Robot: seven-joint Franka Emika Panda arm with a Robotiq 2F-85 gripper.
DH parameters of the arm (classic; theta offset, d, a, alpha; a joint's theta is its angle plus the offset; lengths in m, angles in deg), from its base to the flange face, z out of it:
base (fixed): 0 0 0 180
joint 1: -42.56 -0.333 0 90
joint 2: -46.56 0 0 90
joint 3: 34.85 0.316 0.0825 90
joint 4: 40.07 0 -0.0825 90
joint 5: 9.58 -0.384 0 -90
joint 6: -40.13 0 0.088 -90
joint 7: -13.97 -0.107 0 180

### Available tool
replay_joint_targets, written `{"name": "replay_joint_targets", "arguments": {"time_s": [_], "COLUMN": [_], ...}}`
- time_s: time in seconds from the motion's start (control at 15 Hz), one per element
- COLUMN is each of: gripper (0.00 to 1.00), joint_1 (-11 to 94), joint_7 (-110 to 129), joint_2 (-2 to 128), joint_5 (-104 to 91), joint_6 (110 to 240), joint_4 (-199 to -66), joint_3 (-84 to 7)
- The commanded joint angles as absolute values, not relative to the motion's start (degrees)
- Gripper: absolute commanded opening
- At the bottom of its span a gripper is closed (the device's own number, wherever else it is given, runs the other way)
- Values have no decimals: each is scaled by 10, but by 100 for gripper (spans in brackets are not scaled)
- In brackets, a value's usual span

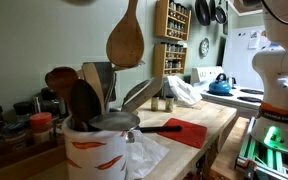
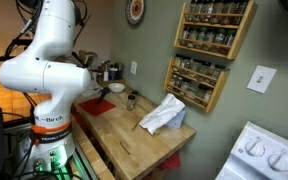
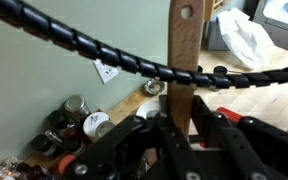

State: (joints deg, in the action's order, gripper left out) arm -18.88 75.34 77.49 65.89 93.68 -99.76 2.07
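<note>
- The wooden spoon (image 1: 126, 40) has its handle cut off by the top edge in an exterior view.
- In the wrist view the gripper (image 3: 180, 122) hides the wooden spoon's round end.
- The robot arm (image 2: 46, 70) hides part of the counter's (image 2: 134, 140) far end.
- The spice jars (image 2: 212, 40) are too small to read.

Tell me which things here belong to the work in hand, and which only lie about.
In use: hand; long wooden spoon it grips; white ceramic jar of utensils.
Lying about: flat red mat; crumpled white cloth; blue kettle; wooden spice rack.
</note>
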Motion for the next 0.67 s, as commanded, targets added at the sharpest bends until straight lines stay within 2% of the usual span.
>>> {"name": "replay_joint_targets", "arguments": {"time_s": [0.0, 0.6], "gripper": [7, 7], "joint_1": [-221, -228], "joint_7": [774, 816], "joint_2": [816, 852], "joint_5": [706, 752], "joint_6": [937, 960], "joint_4": [-950, -951], "joint_3": [5, -6]}}
